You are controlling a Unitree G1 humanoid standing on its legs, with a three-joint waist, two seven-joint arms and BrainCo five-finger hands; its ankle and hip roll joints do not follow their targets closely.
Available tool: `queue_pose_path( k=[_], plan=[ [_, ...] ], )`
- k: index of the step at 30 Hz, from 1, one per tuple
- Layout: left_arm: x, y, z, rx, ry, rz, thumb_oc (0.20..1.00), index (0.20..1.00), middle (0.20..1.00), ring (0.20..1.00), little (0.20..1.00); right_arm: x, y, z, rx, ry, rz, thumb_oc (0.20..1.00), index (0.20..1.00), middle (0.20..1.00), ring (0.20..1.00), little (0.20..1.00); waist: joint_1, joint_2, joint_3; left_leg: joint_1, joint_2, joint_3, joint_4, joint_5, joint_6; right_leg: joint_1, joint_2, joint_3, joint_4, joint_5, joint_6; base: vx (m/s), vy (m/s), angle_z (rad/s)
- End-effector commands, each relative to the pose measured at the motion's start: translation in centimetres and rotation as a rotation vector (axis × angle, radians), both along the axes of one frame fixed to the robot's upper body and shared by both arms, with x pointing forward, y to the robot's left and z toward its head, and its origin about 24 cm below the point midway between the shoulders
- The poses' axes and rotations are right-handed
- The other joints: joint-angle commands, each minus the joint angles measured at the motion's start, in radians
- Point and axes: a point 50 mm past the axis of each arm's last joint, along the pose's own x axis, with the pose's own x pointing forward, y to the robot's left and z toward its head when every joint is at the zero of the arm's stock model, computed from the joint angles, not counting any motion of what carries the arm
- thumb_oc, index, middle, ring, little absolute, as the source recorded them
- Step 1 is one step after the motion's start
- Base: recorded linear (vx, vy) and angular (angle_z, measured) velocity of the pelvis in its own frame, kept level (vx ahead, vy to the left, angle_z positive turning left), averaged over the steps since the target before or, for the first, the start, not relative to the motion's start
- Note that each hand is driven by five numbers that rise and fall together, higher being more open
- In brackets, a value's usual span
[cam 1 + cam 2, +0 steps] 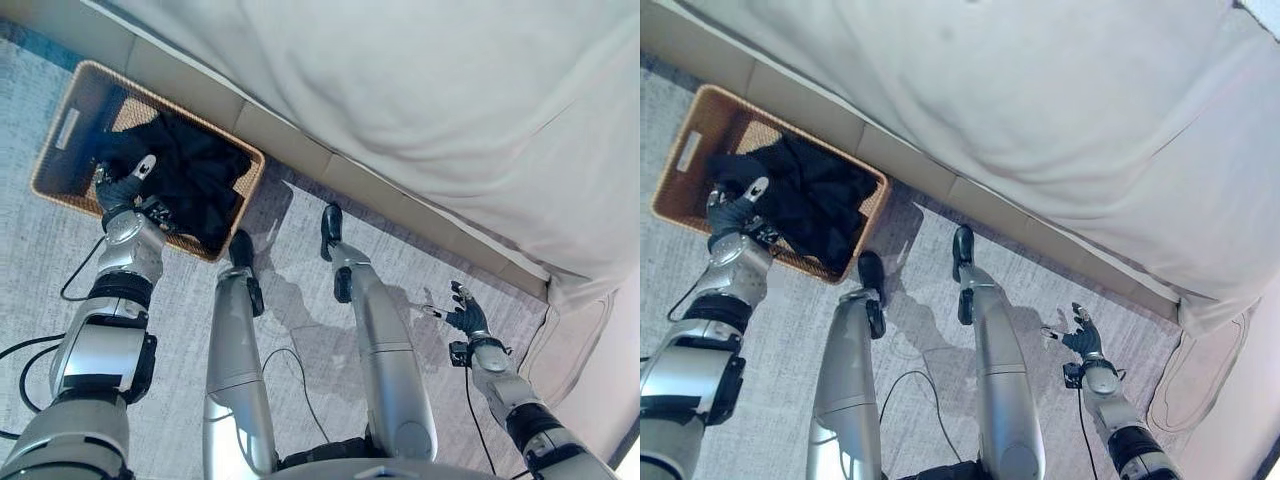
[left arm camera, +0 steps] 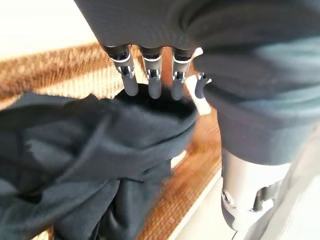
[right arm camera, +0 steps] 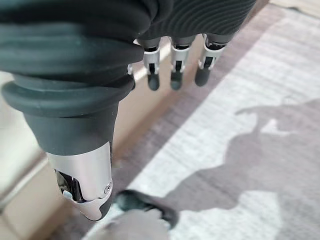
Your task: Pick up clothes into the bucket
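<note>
Grey carpet (image 1: 330, 330) lies beside the bed (image 1: 420, 110). Dark clothes (image 1: 195, 175) sit in the basket (image 1: 60, 130); left robot hand (image 1: 125, 180) rests on them with straight fingers, so it should lift straight up. Right robot hand (image 1: 465, 315) hangs spread, empty.

Colours: tan wicker, black cloth, grey rug, off-white bed.

You've got a tan-brown woven basket (image 1: 70, 95) at 10 o'clock with a pale tag on its wall, and plain black clothes (image 1: 195, 175) piled in it. The rug (image 1: 310, 320) is light grey with a fine streaked weave. The bed cover (image 1: 420, 110) from 12 to 3 o'clock is plain off-white, the bed base (image 1: 290, 140) beige. Both the left hand (image 1: 125, 185) and the right hand (image 1: 465, 315) are dark with silver finger joints.
</note>
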Motion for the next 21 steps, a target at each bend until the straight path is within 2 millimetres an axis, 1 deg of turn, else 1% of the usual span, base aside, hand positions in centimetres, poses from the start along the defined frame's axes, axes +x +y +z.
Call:
queue_pose_path(
  k=[1, 2, 3, 5, 6, 8, 9, 10, 11, 12, 13, 14, 15, 16, 17, 18, 19, 20, 21],
  plan=[
    [-2.0, 3.9, 2.1, 0.55, 0.283, 0.121, 1.0, 1.0, 1.0, 1.0, 1.0, -0.6, -2.2, 1.0, -0.086, -0.013, -0.01, 1.0, 1.0, 1.0, 1.0, 1.0, 0.031, 0.005, -0.008, 0.091, -0.02, -0.04, -0.086, 0.032, -0.011, 0.109, -0.033, -0.017, -0.009, -0.055, 0.037, -0.01, -0.021, -0.04],
    [-2.3, 4.2, 2.0, 0.588, 0.313, 0.141, 1.0, 1.0, 1.0, 1.0, 1.0, -0.7, -2.0, 0.9, -0.084, -0.013, -0.006, 1.0, 1.0, 1.0, 1.0, 1.0, 0.032, 0.004, -0.008, 0.106, -0.018, -0.038, -0.098, 0.036, -0.013, 0.122, -0.033, -0.017, -0.018, -0.053, 0.038, -0.01, -0.044, -0.03],
    [-2.5, 4.2, 2.8, 0.73, 0.329, 0.142, 1.0, 1.0, 1.0, 1.0, 1.0, -0.7, -1.9, 1.0, -0.084, -0.026, 0.003, 1.0, 1.0, 1.0, 1.0, 1.0, 0.035, 0.007, -0.008, 0.124, -0.019, -0.038, -0.121, 0.047, -0.016, 0.14, -0.034, -0.018, -0.035, -0.045, 0.039, 0.0, -0.057, -0.03],
    [-2.8, 4.1, 2.2, 0.756, 0.34, 0.142, 1.0, 1.0, 1.0, 1.0, 1.0, -0.9, -1.9, 0.7, -0.078, -0.019, -0.002, 1.0, 1.0, 1.0, 1.0, 1.0, 0.04, 0.01, -0.008, 0.145, -0.019, -0.038, -0.144, 0.055, -0.018, 0.16, -0.034, -0.023, -0.054, -0.04, 0.039, 0.0, -0.055, 0.0],
    [-4.0, 5.2, 1.4, 0.85, 0.431, 0.168, 1.0, 1.0, 1.0, 1.0, 1.0, -1.0, -1.8, 0.5, -0.071, -0.011, -0.007, 1.0, 1.0, 1.0, 1.0, 1.0, 0.046, 0.014, -0.008, 0.184, -0.017, -0.036, -0.182, 0.069, -0.022, 0.192, -0.035, -0.025, -0.079, -0.031, 0.041, 0.0, -0.056, 0.03],
    [-5.3, 6.2, 0.7, 0.978, 0.533, 0.179, 1.0, 1.0, 1.0, 1.0, 1.0, -1.1, -1.8, 0.3, -0.068, -0.006, -0.011, 1.0, 1.0, 1.0, 1.0, 1.0, 0.053, 0.02, -0.008, 0.242, -0.018, -0.03, -0.234, 0.085, -0.025, 0.243, -0.032, -0.022, -0.113, -0.02, 0.043, 0.0, -0.055, 0.03],
    [-5.9, 6.7, 0.9, 1.069, 0.586, 0.187, 1.0, 1.0, 1.0, 1.0, 1.0, -1.1, -1.8, 0.3, -0.068, -0.003, -0.011, 1.0, 1.0, 1.0, 1.0, 1.0, 0.057, 0.027, -0.008, 0.268, -0.018, -0.027, -0.257, 0.091, -0.026, 0.266, -0.032, -0.019, -0.129, -0.016, 0.044, 0.0, 0.0, 0.0],
    [-6.7, 7.3, 0.3, 1.099, 0.639, 0.186, 1.0, 1.0, 1.0, 1.0, 1.0, -1.1, -1.8, 0.3, -0.067, -0.007, -0.005, 1.0, 1.0, 1.0, 1.0, 1.0, 0.059, 0.03, -0.008, 0.3, -0.018, -0.022, -0.284, 0.1, -0.028, 0.292, -0.031, -0.02, -0.146, -0.011, 0.045, 0.02, -0.019, -0.06],
    [-7.3, 7.8, 0.2, 1.156, 0.687, 0.186, 1.0, 1.0, 1.0, 1.0, 1.0, -1.1, -1.9, 0.3, -0.066, -0.005, -0.005, 1.0, 1.0, 1.0, 1.0, 1.0, 0.062, 0.035, -0.008, 0.321, -0.017, -0.021, -0.302, 0.105, -0.03, 0.311, -0.032, -0.019, -0.157, -0.007, 0.046, -0.06, -0.015, -0.06],
    [-7.8, 8.1, 0.0, 1.177, 0.716, 0.185, 1.0, 1.0, 1.0, 1.0, 1.0, -1.0, -2.0, 0.5, -0.064, -0.013, -0.006, 1.0, 1.0, 1.0, 1.0, 1.0, 0.059, 0.036, -0.008, 0.326, -0.023, -0.01, -0.334, 0.149, -0.028, 0.314, -0.039, -0.024, -0.183, 0.027, 0.04, -0.05, -0.027, -0.02],
    [-8.4, 8.5, -0.5, 1.207, 0.758, 0.187, 1.0, 1.0, 1.0, 1.0, 1.0, -1.1, -2.2, 0.2, -0.066, 0.001, -0.011, 1.0, 1.0, 1.0, 1.0, 1.0, 0.061, 0.041, -0.008, 0.36, -0.024, -0.007, -0.362, 0.158, -0.031, 0.343, -0.039, -0.025, -0.198, 0.031, 0.041, -0.04, -0.02, 0.02],
    [-8.6, 8.5, -0.7, 1.246, 0.776, 0.175, 1.0, 1.0, 1.0, 1.0, 1.0, -1.2, -2.3, 0.1, -0.065, 0.009, -0.016, 1.0, 1.0, 1.0, 1.0, 1.0, 0.065, 0.049, -0.008, 0.393, -0.026, -0.005, -0.386, 0.163, -0.032, 0.37, -0.037, -0.027, -0.208, 0.031, 0.043, 0.04, -0.022, 0.0],
    [-8.8, 8.4, -1.2, 1.24, 0.779, 0.166, 1.0, 1.0, 1.0, 1.0, 1.0, -1.4, -2.4, 0.0, -0.07, 0.018, -0.019, 1.0, 1.0, 1.0, 1.0, 1.0, 0.068, 0.054, -0.008, 0.417, -0.027, -0.002, -0.401, 0.166, -0.033, 0.39, -0.036, -0.027, -0.216, 0.03, 0.042, 0.03, -0.007, -0.02],
    [-8.9, 8.4, -1.2, 1.24, 0.78, 0.166, 1.0, 1.0, 1.0, 1.0, 1.0, -1.4, -2.4, -0.1, -0.07, 0.019, -0.018, 1.0, 1.0, 1.0, 1.0, 1.0, 0.067, 0.054, -0.008, 0.419, -0.028, -0.002, -0.403, 0.167, -0.033, 0.391, -0.036, -0.027, -0.216, 0.03, 0.042, 0.06, -0.024, -0.03],
    [-9.3, 7.0, -2.8, 1.197, 0.718, 0.116, 1.0, 1.0, 1.0, 1.0, 1.0, -1.5, -2.8, 0.1, -0.084, 0.017, -0.039, 1.0, 1.0, 1.0, 1.0, 1.0, 0.078, 0.07, -0.008, 0.482, -0.031, 0.0, -0.433, 0.17, -0.033, 0.449, -0.036, -0.03, -0.228, 0.023, 0.043, 0.08, -0.029, -0.01],
    [-9.7, 5.9, -3.8, 1.169, 0.66, 0.09, 1.0, 1.0, 1.0, 1.0, 1.0, -1.6, -3.0, 0.3, -0.088, 0.006, -0.051, 1.0, 1.0, 1.0, 1.0, 1.0, 0.081, 0.08, -0.008, 0.522, -0.033, -0.001, -0.449, 0.17, -0.032, 0.482, -0.038, -0.032, -0.228, 0.017, 0.044, 0.12, -0.035, -0.01],
    [-9.7, 3.9, -4.7, 1.079, 0.537, 0.058, 1.0, 1.0, 1.0, 1.0, 1.0, -1.2, -3.3, 1.1, -0.087, -0.039, -0.079, 1.0, 1.0, 1.0, 1.0, 1.0, 0.087, 0.091, -0.008, 0.56, -0.036, -0.001, -0.463, 0.169, -0.032, 0.516, -0.04, -0.031, -0.227, 0.011, 0.044, 0.11, -0.021, 0.01],
    [-9.7, 1.9, -5.6, 0.945, 0.391, 0.029, 1.0, 1.0, 1.0, 1.0, 1.0, -0.8, -3.4, 1.9, -0.086, -0.086, -0.095, 1.0, 1.0, 1.0, 1.0, 1.0, 0.091, 0.101, -0.008, 0.598, -0.04, -0.003, -0.476, 0.169, -0.031, 0.55, -0.042, -0.03, -0.225, 0.004, 0.044, 0.13, -0.012, 0.01],
    [-10.1, 0.0, -7.2, 0.729, 0.264, -0.013, 1.0, 1.0, 1.0, 1.0, 1.0, -0.1, -3.5, 3.5, -0.097, -0.164, -0.103, 1.0, 1.0, 1.0, 1.0, 1.0, 0.091, 0.113, -0.011, 0.64, -0.043, -0.005, -0.491, 0.168, -0.03, 0.585, -0.043, -0.027, -0.222, -0.005, 0.045, 0.15, 0.02, 0.05]
  ],
)
